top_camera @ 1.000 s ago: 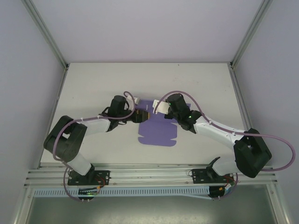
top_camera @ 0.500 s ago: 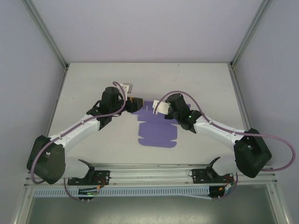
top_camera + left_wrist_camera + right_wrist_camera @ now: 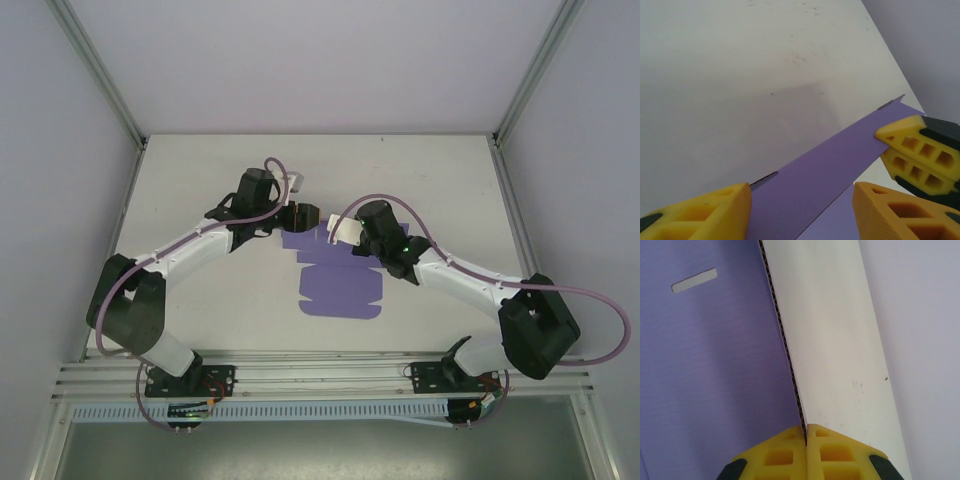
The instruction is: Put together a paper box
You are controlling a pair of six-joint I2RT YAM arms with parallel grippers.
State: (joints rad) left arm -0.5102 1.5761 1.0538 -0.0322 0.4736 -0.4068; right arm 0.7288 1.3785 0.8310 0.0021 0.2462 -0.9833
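Note:
The paper box (image 3: 340, 282) is a flat lavender die-cut sheet lying mid-table. My right gripper (image 3: 338, 232) is shut on its far edge; in the right wrist view the yellow fingertips (image 3: 806, 432) pinch the sheet's corrugated edge, with the purple face (image 3: 715, 365) to the left. My left gripper (image 3: 305, 216) stands open at the sheet's far left corner. In the left wrist view a purple strip (image 3: 825, 170) runs between its spread fingers (image 3: 802, 200), untouched by them, and the right gripper's fingers (image 3: 917, 145) hold the strip's far end.
The white table (image 3: 200, 180) is enclosed by pale walls, with metal frame posts (image 3: 100, 75) at the back corners. A rail (image 3: 320, 375) runs along the near edge by the arm bases.
My left gripper has risen a little at the sheet's far left corner, and the left elbow swung out and back. The right arm has held still.

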